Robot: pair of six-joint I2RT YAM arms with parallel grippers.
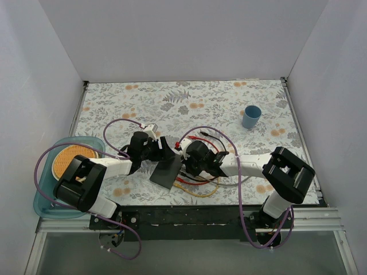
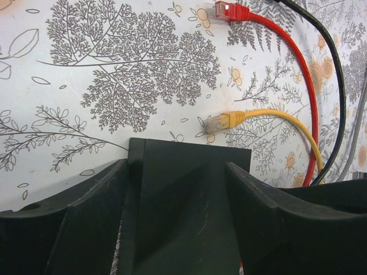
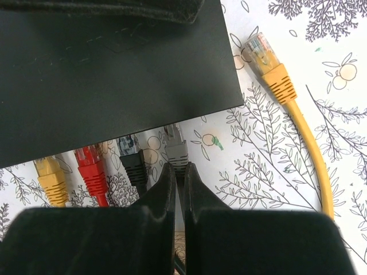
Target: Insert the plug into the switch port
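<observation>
"Between the two arms, toward the near side of the bench (image 1: 172,97) — what sat there?" asked the first.

"The switch box (image 1: 166,171), matte black with a plain top," said the second. "The left claw (image 2: 178,172) straddled it, its fingers still closing on the box's two sides."

"And the right claw (image 3: 178,169)?"

"Its fingers were all but together, pinched on the boot of the grey plug (image 3: 175,146). That plug's tip met the box's edge, beside a black plug (image 3: 131,153), a red plug (image 3: 92,166) and a yellow plug (image 3: 50,175) lined along the same edge. Whether the grey one was seated could not be told — the edge hid it."

"Anything loose?"

"A second yellow plug (image 3: 268,62) lay just off the box's corner, not touching it, and a second red plug (image 2: 229,10) lay farther out on the bench."
</observation>
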